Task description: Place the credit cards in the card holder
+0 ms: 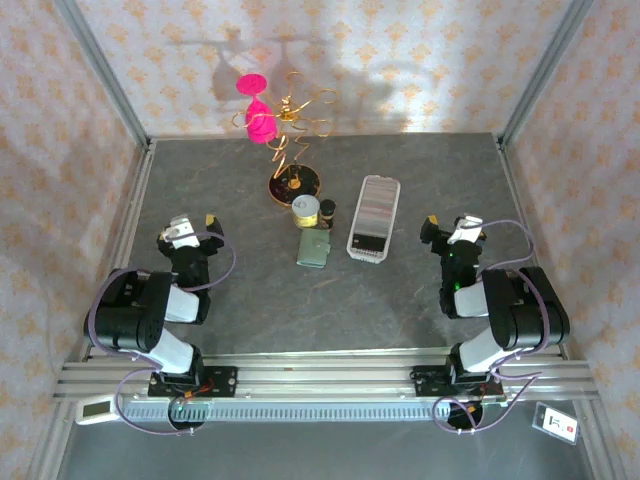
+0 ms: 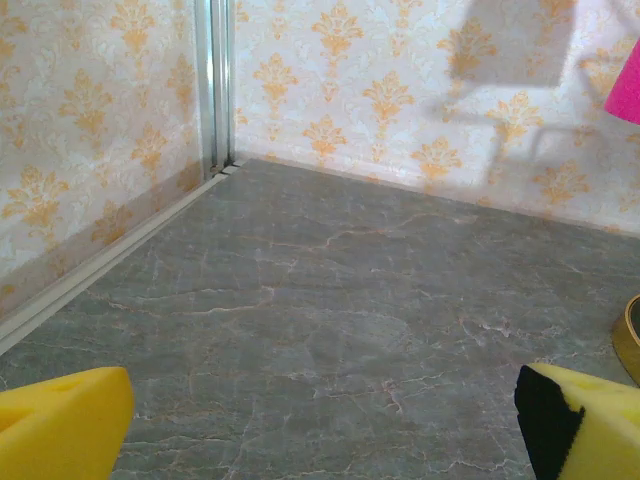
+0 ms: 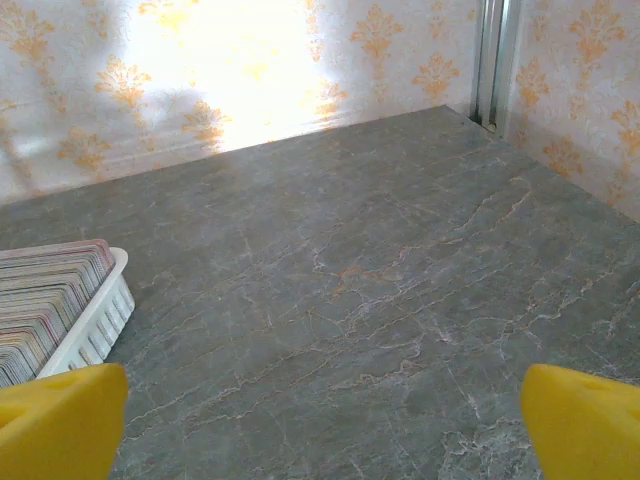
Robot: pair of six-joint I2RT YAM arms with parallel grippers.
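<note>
The left gripper (image 2: 322, 425) stands wide open and holds nothing, its yellow fingers (image 2: 62, 425) at the two lower corners of the left wrist view with bare grey table (image 2: 330, 290) between them. It sits near the table's left edge, towards the near side, and faces the far left corner where the patterned walls (image 2: 400, 90) meet. The right gripper (image 3: 322, 425) is likewise wide open and empty, near the right edge and about as far up the table as the left one, facing the far right corner. Just ahead and to its left lies a white tray (image 3: 105, 310), long axis running near to far, right of the table's middle. The cards (image 1: 372, 212) stand in it as a tightly packed row of edges. The green holder (image 1: 314, 248) lies flat near the table's middle, just beside the tray's near left corner and well apart from both grippers. Just behind the holder stand a small pale jar (image 1: 306, 210) and a dark bottle (image 1: 327, 211). Farther back is a gold wire stand (image 1: 292, 183) with pink pieces (image 1: 258, 112), close to the far edge.
</note>
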